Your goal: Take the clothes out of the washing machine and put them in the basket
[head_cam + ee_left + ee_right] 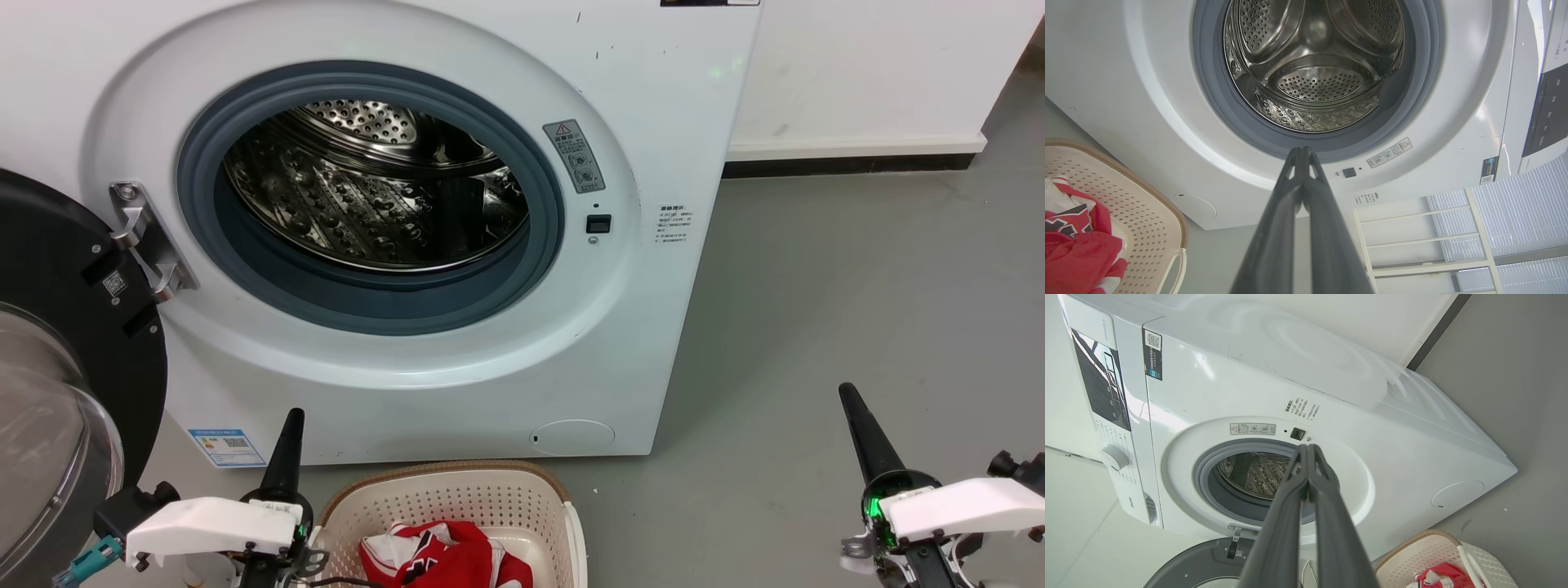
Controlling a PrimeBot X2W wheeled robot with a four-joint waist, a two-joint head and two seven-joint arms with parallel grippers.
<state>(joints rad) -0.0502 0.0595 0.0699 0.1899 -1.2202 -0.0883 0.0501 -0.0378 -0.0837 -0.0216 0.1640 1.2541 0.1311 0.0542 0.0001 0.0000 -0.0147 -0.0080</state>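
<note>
The white washing machine (457,359) stands with its door (73,343) swung open at the left; its steel drum (375,188) holds no fabric that I can see. Red clothes (445,555) with white trim lie in the cream basket (457,490) on the floor right in front of the machine. My left gripper (292,418) is shut and holds nothing, just left of the basket, pointing at the machine. My right gripper (849,396) is shut and holds nothing too, over the bare floor at the right. The clothes (1073,249) and basket (1147,220) also show in the left wrist view.
Grey floor (857,286) stretches to the right of the machine up to a white wall with a dark skirting (849,163). The open door with its glass bowl (41,457) juts out at the far left, close to my left arm.
</note>
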